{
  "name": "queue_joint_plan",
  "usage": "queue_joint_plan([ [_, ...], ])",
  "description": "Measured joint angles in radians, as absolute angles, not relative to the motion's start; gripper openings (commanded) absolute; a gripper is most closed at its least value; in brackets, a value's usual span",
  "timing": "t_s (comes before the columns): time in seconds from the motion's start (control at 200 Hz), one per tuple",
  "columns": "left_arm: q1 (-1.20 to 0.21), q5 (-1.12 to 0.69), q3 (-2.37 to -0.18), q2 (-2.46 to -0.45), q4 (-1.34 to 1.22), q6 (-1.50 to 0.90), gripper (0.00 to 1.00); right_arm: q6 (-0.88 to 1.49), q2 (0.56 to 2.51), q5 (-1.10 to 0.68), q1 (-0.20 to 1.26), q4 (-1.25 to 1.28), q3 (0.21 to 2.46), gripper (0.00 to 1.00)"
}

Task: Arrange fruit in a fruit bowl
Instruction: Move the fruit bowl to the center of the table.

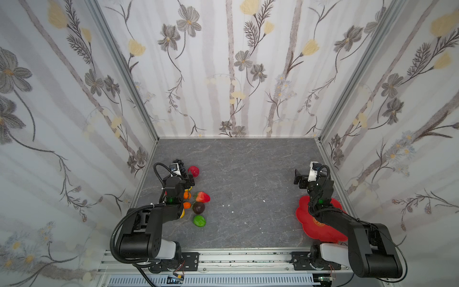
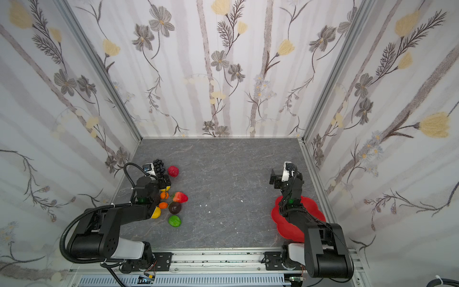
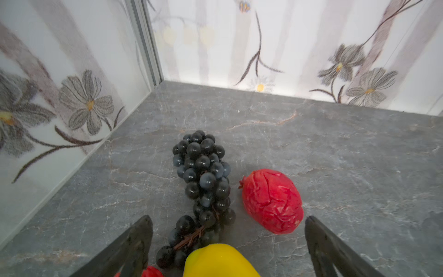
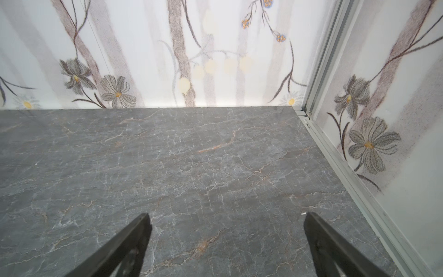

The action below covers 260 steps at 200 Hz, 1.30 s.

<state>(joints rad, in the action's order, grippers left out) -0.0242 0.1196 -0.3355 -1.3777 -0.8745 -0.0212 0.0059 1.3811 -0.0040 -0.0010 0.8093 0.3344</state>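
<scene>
Fruit bowl [image 1: 305, 217], one red dish with a wavy rim, sits at the lower right of both top views, partly under the right arm [image 1: 342, 223]. All the fruit I can see lies well apart from it, at the lower left of those views on the grey table [image 1: 248, 186]. I count one black grape bunch [image 1: 180, 165], one bumpy red fruit [image 1: 193, 171], one strawberry [image 1: 202, 196], one dark avocado [image 1: 198, 207], one green lime [image 1: 199, 220], two oranges [image 1: 187, 195] and two yellow fruits [image 2: 156, 213]. The left gripper [image 3: 227, 218] hangs over one yellow fruit, its jaws wide apart and holding nothing. The right gripper [image 4: 227, 215] is wide apart too, over bare table.
</scene>
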Motion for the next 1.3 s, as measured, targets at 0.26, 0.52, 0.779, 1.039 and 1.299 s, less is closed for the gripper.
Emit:
queue_joint_plan([
  [0.26,-0.025,0.212,-0.399,-1.034,-0.580,-0.128,1.00,0.026,1.079,0.007,0.067,0.591,0.402,0.99],
  [0.52,-0.025,0.338,-0.464,-0.780,-0.154,-0.511,1.00,0.445,0.742,0.096,0.071,0.118,0.549,0.99],
  [0.779,-0.036,0.216,-0.338,-0.617,0.027,-0.654,1.00,0.648,0.553,0.081,0.007,-0.348,0.508,0.99],
  [1.039,-0.320,0.091,-0.418,-0.752,0.019,-0.532,1.00,0.690,0.630,0.047,0.006,-0.567,0.465,0.99],
  [1.299,-0.379,0.032,-0.420,-0.846,-0.022,-0.415,1.00,0.754,0.826,-0.028,0.018,-0.509,0.407,0.99],
])
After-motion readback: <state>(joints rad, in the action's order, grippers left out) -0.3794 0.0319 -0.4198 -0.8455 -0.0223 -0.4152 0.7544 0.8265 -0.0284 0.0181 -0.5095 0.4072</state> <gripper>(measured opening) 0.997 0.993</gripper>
